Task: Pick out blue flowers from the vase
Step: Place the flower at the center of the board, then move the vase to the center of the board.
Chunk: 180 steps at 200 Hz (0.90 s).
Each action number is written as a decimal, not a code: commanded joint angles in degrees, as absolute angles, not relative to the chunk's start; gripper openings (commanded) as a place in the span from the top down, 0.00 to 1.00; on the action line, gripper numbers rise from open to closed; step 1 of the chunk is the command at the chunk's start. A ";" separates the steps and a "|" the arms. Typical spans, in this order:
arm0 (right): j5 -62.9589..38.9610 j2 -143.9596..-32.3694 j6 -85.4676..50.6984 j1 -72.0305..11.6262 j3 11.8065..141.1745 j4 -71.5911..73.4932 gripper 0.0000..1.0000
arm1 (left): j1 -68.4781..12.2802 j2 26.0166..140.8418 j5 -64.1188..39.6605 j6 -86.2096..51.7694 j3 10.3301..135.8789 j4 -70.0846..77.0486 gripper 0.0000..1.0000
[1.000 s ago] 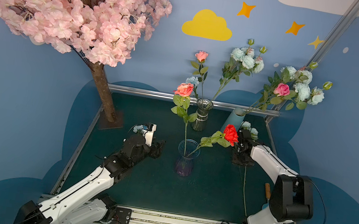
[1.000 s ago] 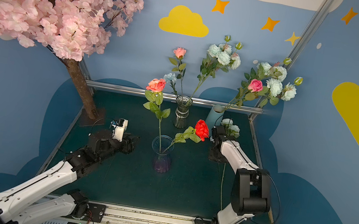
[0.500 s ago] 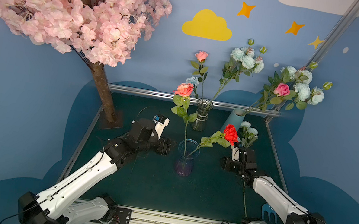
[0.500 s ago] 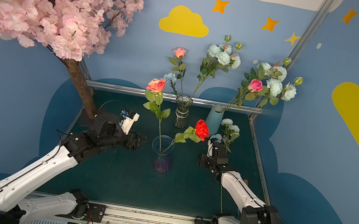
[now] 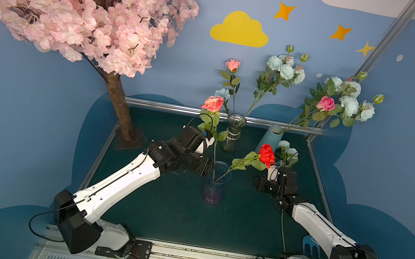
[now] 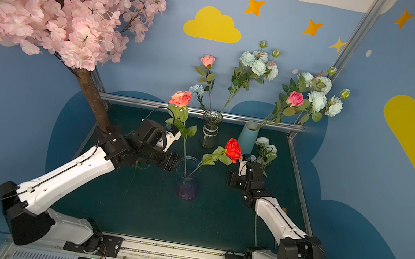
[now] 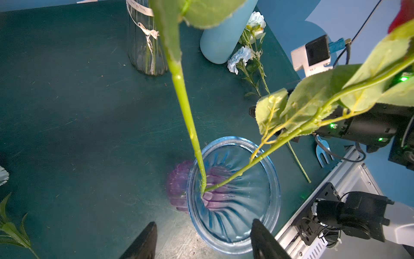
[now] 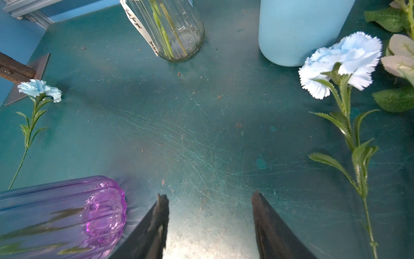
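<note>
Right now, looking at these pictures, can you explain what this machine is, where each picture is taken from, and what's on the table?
Two white robot arms work over a green table. Two pictures look down from overhead; two come from cameras on the wrists. The left gripper is open, beside the purple glass vase, which holds a coral rose and a red rose. The right gripper is open and empty. Pale blue flowers lie on the table. A clear vase and a blue vase stand behind.
</note>
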State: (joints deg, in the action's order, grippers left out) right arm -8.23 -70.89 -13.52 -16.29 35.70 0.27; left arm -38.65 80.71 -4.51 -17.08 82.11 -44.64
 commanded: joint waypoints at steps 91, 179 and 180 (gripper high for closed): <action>-8.09 -72.68 -13.51 -17.36 38.00 0.39 0.42 | -39.11 92.39 -3.51 -13.68 90.59 -54.80 0.46; -7.51 -73.04 -13.46 -17.80 38.21 0.00 0.43 | -38.67 94.28 -3.86 -13.40 90.68 -54.45 0.87; -7.54 -73.04 -13.45 -17.78 38.22 0.00 0.43 | -38.63 94.29 -3.86 -13.38 90.65 -54.43 0.87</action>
State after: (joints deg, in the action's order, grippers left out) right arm -7.99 -72.73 -13.50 -17.41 36.64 0.21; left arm -39.27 93.30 -4.82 -14.39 89.58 -53.23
